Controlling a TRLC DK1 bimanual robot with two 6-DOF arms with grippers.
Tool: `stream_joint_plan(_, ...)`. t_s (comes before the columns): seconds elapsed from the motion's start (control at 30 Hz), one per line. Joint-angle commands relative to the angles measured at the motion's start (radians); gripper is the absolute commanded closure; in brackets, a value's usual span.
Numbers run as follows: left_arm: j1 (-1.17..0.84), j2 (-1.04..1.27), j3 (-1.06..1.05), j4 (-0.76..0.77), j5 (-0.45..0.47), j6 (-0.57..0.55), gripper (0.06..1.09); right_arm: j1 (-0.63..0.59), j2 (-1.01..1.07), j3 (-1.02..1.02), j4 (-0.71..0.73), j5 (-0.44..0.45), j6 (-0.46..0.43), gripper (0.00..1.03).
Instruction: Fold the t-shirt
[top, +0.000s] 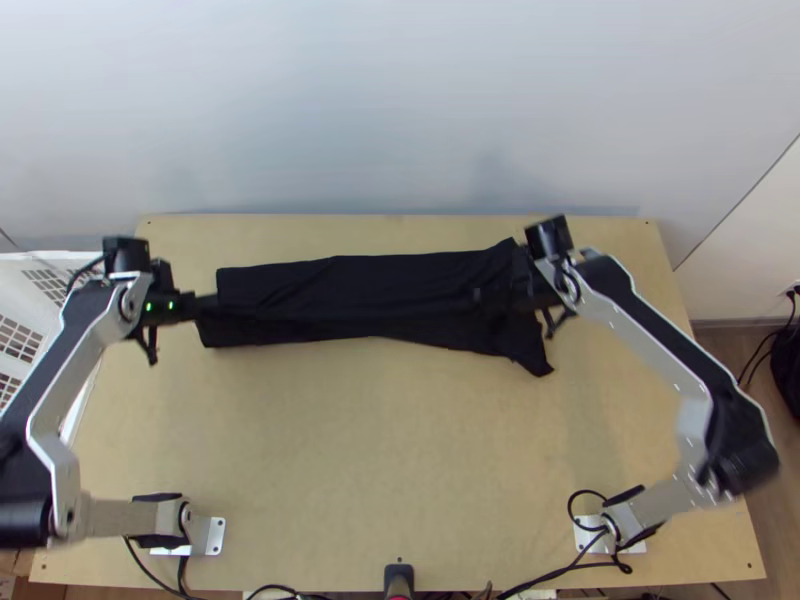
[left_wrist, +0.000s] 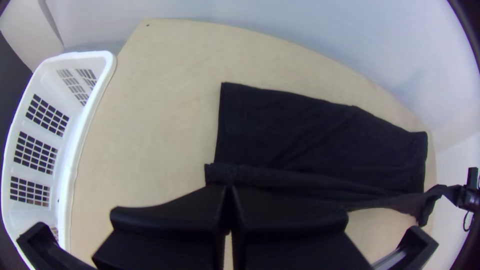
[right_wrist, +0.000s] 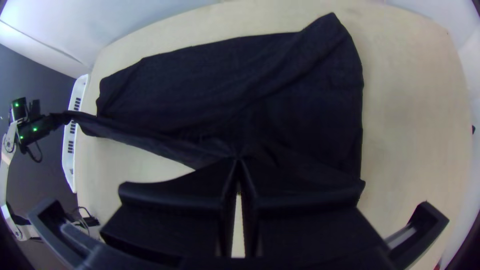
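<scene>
In the top view the black t-shirt (top: 350, 290) lies as a long folded strip across the table's far half. At its left end is my left gripper (top: 205, 303); at its right end, my right gripper (top: 490, 298). The left wrist view has my left gripper (left_wrist: 229, 192) shut on the near edge of the t-shirt (left_wrist: 310, 130). Seen from the right wrist, my right gripper (right_wrist: 239, 162) is shut on the t-shirt (right_wrist: 310, 100) too. A raised band of cloth is stretched between both grippers, above the layers on the table.
A white basket with grid openings (left_wrist: 70, 125) stands at the table's left side. Behind the table rises a pale wall (top: 400, 110). Bare wood (top: 370, 450) lies between the strip and the arms' bases.
</scene>
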Motion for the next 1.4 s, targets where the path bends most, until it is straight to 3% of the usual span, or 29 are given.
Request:
stream_joint_plan(0.0, -0.006, 0.217, 0.189, 0.062, -0.009, -0.040, 1.05, -0.032, 0.239, 0.262, 0.010, 0.012, -0.016, 1.00)
stream_joint_plan(0.43, -0.021, 0.527, 0.516, 0.082, -0.021, -0.063, 1.05, -0.093, 0.547, 0.597, -0.022, 0.046, -0.057, 1.00)
stream_joint_plan(0.7, -0.041, 0.621, 0.560, 0.076, -0.029, -0.068, 1.05, -0.121, 0.716, 0.778, -0.073, 0.046, -0.066, 1.00)
stream_joint_plan(0.77, -0.044, 0.630, 0.559, 0.076, -0.029, -0.073, 0.94, -0.119, 0.739, 0.804, -0.079, 0.046, -0.063, 0.99)
stream_joint_plan(0.87, -0.053, 0.639, 0.559, 0.075, -0.029, -0.083, 0.52, -0.116, 0.757, 0.831, -0.079, 0.046, -0.057, 0.97)
stream_joint_plan(0.93, -0.058, 0.642, 0.559, 0.058, -0.029, -0.085, 0.22, -0.116, 0.762, 0.847, -0.084, 0.045, -0.017, 0.80)
stream_joint_plan(0.97, -0.058, 0.642, 0.555, 0.055, -0.029, -0.086, 0.09, -0.119, 0.762, 0.850, -0.084, 0.045, 0.004, 0.62)
stream_joint_plan(1.03, -0.058, 0.639, 0.560, 0.032, -0.029, -0.085, 0.10, -0.124, 0.753, 0.850, -0.110, 0.045, 0.060, 0.21)
stream_joint_plan(1.07, -0.055, 0.635, 0.559, 0.022, -0.030, -0.079, 0.10, -0.127, 0.748, 0.850, -0.122, 0.045, 0.072, 0.11)
stream_joint_plan(1.13, -0.044, 0.619, 0.559, -0.011, -0.029, -0.066, 0.10, -0.132, 0.734, 0.848, -0.157, 0.042, 0.078, 0.04)
stream_joint_plan(1.37, -0.007, 0.516, 0.457, -0.073, -0.029, 0.004, 0.10, -0.107, 0.622, 0.810, -0.254, 0.006, 0.076, 0.04)
